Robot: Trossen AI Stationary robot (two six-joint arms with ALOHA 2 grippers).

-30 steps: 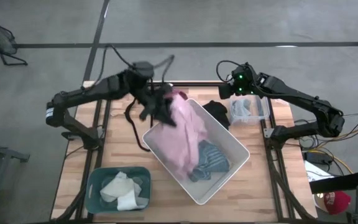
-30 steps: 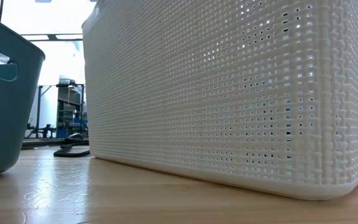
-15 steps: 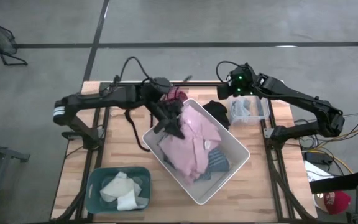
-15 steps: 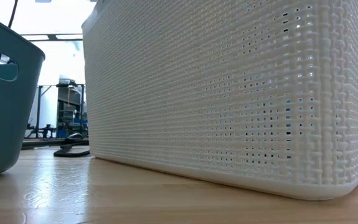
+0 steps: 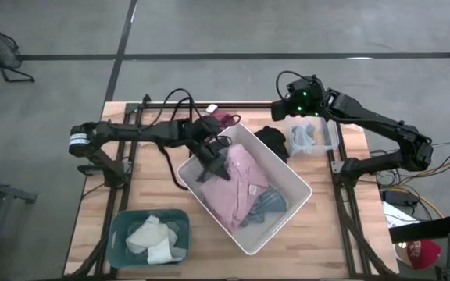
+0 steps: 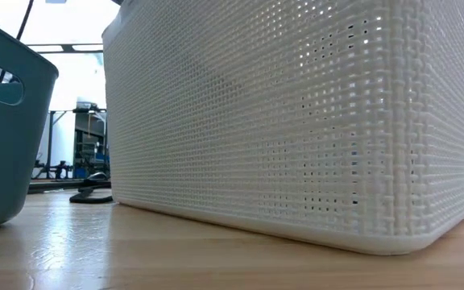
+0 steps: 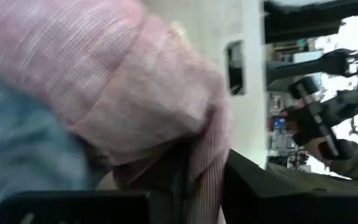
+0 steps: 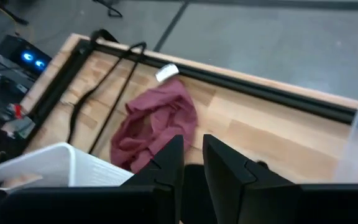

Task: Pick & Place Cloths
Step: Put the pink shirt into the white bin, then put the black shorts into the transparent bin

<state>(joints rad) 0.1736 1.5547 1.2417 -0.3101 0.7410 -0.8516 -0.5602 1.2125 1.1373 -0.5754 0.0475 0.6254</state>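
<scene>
In the high view my left gripper (image 5: 212,165) reaches down into the white woven basket (image 5: 287,165), shut on the pink cloth (image 5: 241,183). The pink cloth lies bunched inside the basket, over the blue striped cloth (image 5: 269,203). The maroon cloth (image 5: 223,119) lies on the table beyond the basket's far corner, and the right wrist view shows it too (image 8: 157,124). The black cloth (image 5: 272,140) rests beside the basket's far-right wall. My right gripper (image 5: 293,105) is shut and hovers over the table's far edge, touching nothing. My left gripper (image 7: 185,186) has a fold of the pink cloth (image 7: 194,168) pinched between its two fingers. It comes slanting down from the table's far-left side. The rest of the cloth (image 7: 104,81) is slack and heaped in the basket, on the blue striped cloth.
A teal bin (image 5: 117,234) at the near-left corner holds cream-white cloths (image 5: 151,238). A clear container (image 5: 324,142) at the far right holds a grey cloth. A thin black cable (image 5: 166,152) loops left of the basket. The basket wall (image 6: 280,121) fills the low view.
My left gripper moved from beyond the basket's far-left rim toward the table's near-right and down into the basket, keeping its hold. The pink cloth, which hung spread over that rim, now lies bunched inside. In the low view the basket has shifted slightly.
</scene>
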